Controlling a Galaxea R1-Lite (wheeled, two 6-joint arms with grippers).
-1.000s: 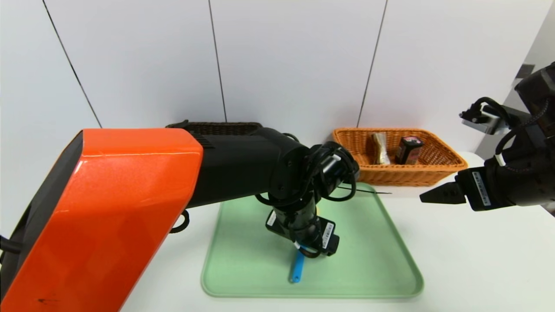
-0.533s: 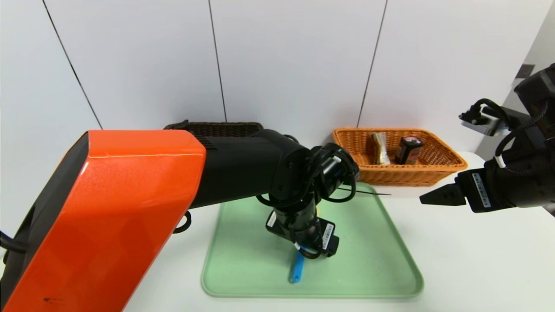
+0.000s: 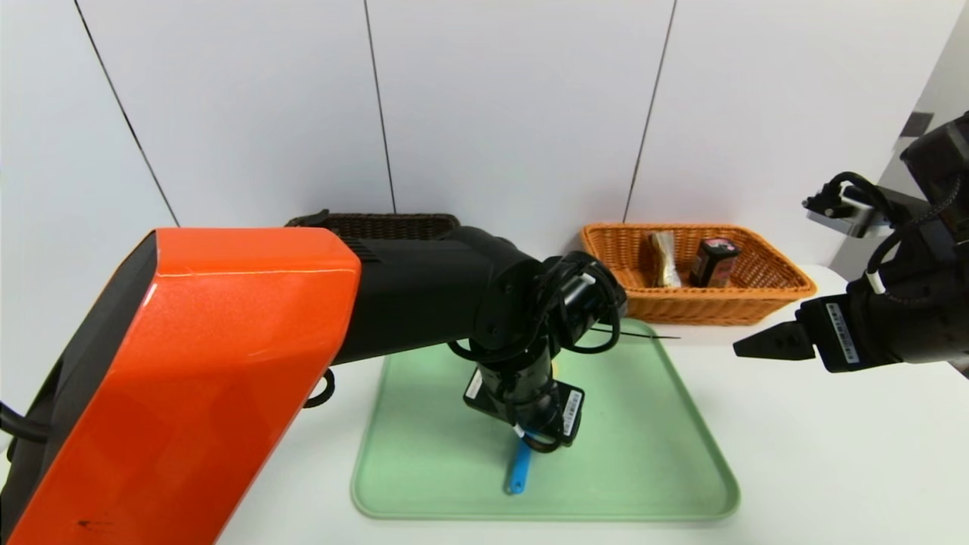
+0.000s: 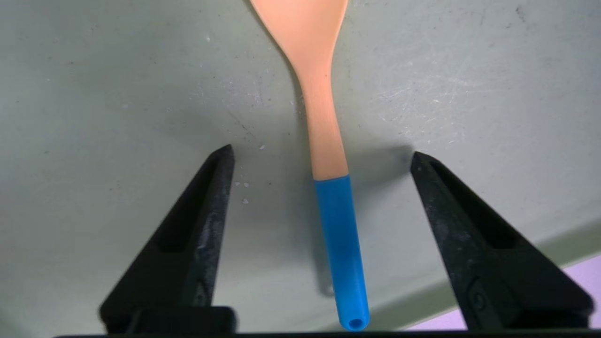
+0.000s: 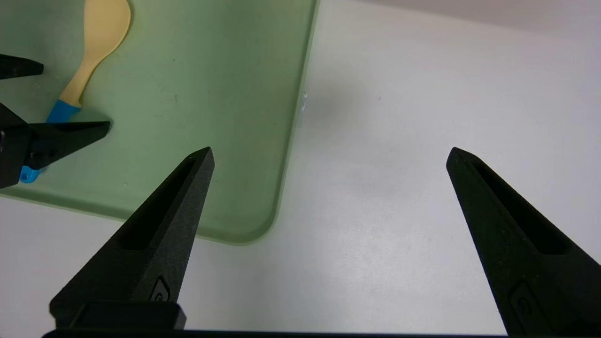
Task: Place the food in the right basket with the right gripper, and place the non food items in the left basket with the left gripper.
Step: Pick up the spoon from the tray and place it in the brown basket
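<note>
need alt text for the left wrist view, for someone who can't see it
A spoon with a blue handle lies on a green-grey tray, between the parted black jaws of the left gripper, which stand on either side of it without touching it. One edge of the tray shows, with a pale surface beyond.

Lab-like workspace: robot arms (image 3: pixel 424 295), plain white table (image 3: pixel 817 454), pale panelled wall (image 3: pixel 515 106).
</note>
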